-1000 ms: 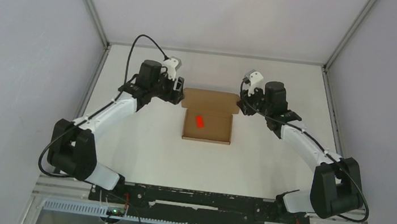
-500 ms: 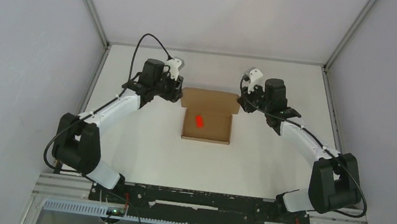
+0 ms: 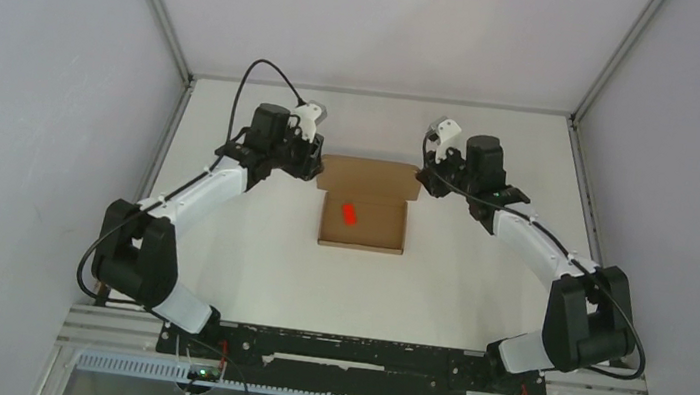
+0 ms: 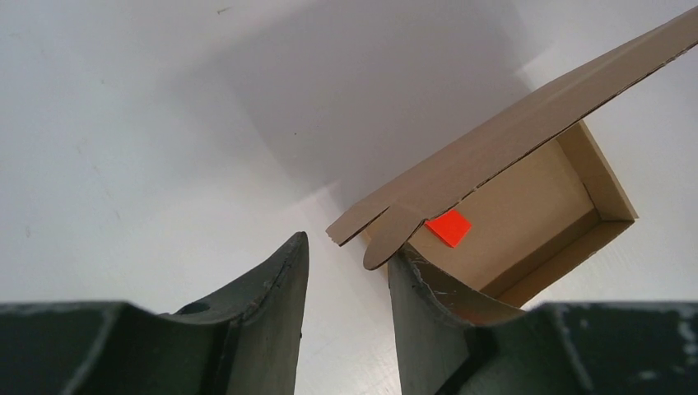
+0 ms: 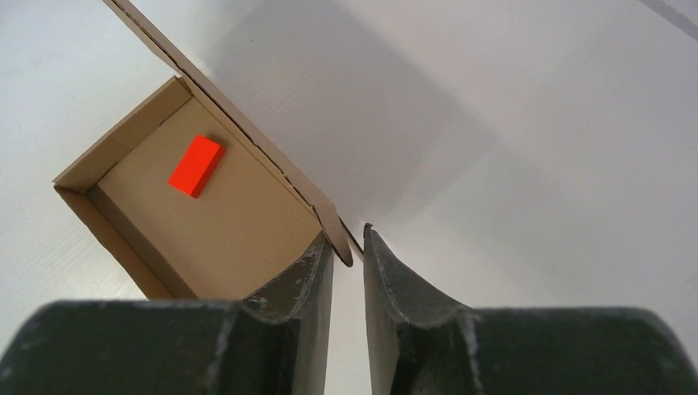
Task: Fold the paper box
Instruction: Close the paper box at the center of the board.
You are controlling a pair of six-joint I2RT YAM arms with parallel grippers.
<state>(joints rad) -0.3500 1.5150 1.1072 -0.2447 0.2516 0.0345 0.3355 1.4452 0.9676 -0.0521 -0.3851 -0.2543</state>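
Paper box (image 3: 377,229) at mid-table (image 3: 249,246), lid raised (red block (image 3: 349,213) inside). My left gripper (image 4: 346,251) stands part-open beside one lid corner; my right gripper (image 5: 347,237), narrowly open, is at the other.

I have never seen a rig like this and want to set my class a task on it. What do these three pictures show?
This is a robot: a left arm and a right arm bolted at the near edge of a white table. The wide picture comes from a fixed camera above and behind them. The other two come from a camera on each wrist; the dark shapes at the bottom are that arm's own fingers. On the table lies a brown paper box, lid raised, with a red block inside. The left gripper is open at the lid's left corner, holding nothing. The right gripper has the lid's right corner between its nearly closed fingers; whether it grips yet is unclear.
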